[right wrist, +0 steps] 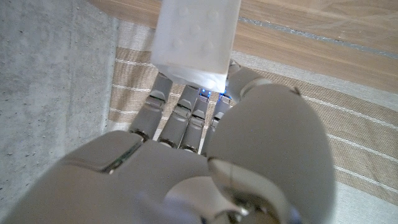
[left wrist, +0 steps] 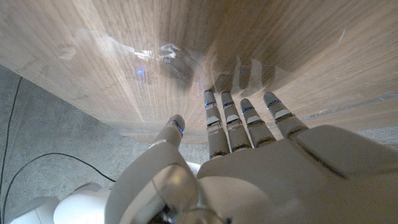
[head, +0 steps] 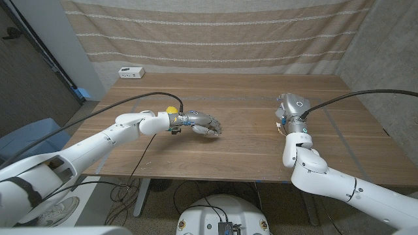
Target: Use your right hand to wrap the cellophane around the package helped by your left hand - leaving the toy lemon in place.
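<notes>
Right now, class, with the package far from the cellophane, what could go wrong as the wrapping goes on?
1. The lemon sits close behind the left hand's wrist; a swing of that arm could knock it away.
2. The right hand seems to hold the package only at its fingers' ends, so it may slip.
3. The cellophane lies rumpled and hard to see; the left hand might drag it rather than pin it.

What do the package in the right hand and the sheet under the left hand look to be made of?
The package looks like frosted, translucent plastic: milky, matte, with faint raised dots. The sheet looks like clear, glossy cellophane: wood grain shows through, with bright crinkled glints. Both are judged by look only. The table looks like matte wood.
</notes>
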`<state>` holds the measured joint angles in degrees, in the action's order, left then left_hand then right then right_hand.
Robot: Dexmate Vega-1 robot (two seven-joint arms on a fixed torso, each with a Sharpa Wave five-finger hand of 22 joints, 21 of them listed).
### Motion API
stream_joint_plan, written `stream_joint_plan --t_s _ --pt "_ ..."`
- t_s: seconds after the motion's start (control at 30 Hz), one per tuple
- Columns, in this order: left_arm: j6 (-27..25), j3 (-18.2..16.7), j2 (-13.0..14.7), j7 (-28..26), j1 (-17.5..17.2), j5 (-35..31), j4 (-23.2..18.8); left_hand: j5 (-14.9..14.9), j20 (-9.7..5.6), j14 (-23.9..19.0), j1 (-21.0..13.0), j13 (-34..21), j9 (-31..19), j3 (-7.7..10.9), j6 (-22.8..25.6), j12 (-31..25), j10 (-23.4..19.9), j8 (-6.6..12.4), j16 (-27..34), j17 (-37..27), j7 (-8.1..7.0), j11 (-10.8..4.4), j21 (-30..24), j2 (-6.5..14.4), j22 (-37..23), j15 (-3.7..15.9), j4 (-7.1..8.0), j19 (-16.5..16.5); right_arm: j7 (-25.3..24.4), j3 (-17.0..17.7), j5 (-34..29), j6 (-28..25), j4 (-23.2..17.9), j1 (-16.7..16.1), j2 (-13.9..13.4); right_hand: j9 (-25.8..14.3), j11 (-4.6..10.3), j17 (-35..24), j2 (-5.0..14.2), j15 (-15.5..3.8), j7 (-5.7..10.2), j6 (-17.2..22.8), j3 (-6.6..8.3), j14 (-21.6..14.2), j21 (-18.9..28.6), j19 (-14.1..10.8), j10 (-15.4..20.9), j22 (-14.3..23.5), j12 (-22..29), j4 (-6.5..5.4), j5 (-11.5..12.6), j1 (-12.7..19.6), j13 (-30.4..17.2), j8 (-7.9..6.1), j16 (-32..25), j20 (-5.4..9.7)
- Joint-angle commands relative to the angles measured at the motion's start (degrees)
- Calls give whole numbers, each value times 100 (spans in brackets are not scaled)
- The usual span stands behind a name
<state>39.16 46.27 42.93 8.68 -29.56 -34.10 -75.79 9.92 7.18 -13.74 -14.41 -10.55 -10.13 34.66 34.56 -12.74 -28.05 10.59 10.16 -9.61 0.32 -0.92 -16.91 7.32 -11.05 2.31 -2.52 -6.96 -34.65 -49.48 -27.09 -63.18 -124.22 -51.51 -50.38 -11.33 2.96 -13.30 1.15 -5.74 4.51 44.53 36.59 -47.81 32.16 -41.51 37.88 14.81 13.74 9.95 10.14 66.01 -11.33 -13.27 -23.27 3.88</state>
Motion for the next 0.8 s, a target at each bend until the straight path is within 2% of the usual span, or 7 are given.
stream_joint_plan --t_s 0.03,0.8 --pt "4 4 -20 -8 -1 -21 9 -4 -3 12 54 -20 -3 47 -25 13 9 -23 -6 -1 -11 -7 16 5 -20 64 18 -29 569 26 -377 374 18 -159 230 -26 -2 5 920 -801 -15 39 -51 -75 59 47 60 31 -22 0 45 983 -25 32 31 877" --pt "-33 1 -26 -24 -1 6 60 -6 -1 29 66 -22 -4 64 -68 40 20 -25 -8 -1 -16 -4 33 -8 -20 67 0 -28 1208 63 -705 1007 511 -82 714 -34 -44 34 910 -799 -40 62 -157 -160 199 76 104 44 -64 -4 71 1099 -26 78 70 878"
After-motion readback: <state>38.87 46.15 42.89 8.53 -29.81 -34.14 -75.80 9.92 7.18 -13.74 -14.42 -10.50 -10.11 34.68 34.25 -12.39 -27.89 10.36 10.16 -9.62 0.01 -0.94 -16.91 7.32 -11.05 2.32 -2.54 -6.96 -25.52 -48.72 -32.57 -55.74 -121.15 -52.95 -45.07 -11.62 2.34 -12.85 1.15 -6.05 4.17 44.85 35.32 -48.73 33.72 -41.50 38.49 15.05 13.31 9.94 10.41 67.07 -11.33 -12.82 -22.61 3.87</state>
